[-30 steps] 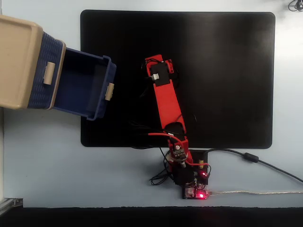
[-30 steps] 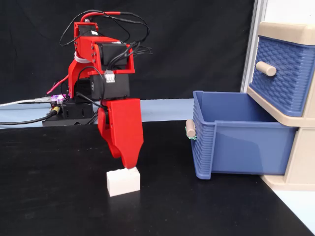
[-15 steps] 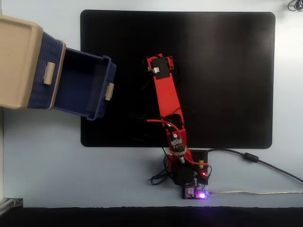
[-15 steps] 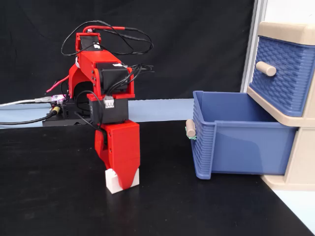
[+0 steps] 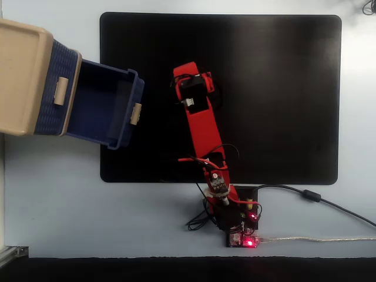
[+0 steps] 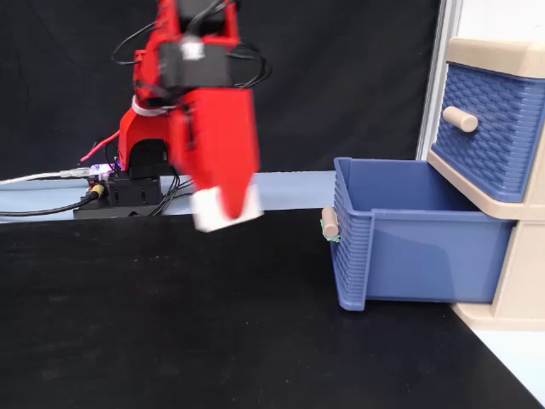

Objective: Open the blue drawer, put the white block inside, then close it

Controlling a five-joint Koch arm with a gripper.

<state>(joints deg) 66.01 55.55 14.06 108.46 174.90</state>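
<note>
Black matting [image 6: 170, 341] covers the surface, and the hand [image 6: 228, 207] hangs well clear above it, closed on the white block [image 6: 223, 210]. At the mat's left edge in the top-down fixed view, the blue drawer [image 5: 106, 111] stands pulled open. Carry the block level over the drawer's front wall, centre it above the cavity, then release.

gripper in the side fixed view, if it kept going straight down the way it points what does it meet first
Probably the black mat. The gripper, shut on the white block, points down at bare mat, clear of the blue drawer; depth is uncertain.
</note>
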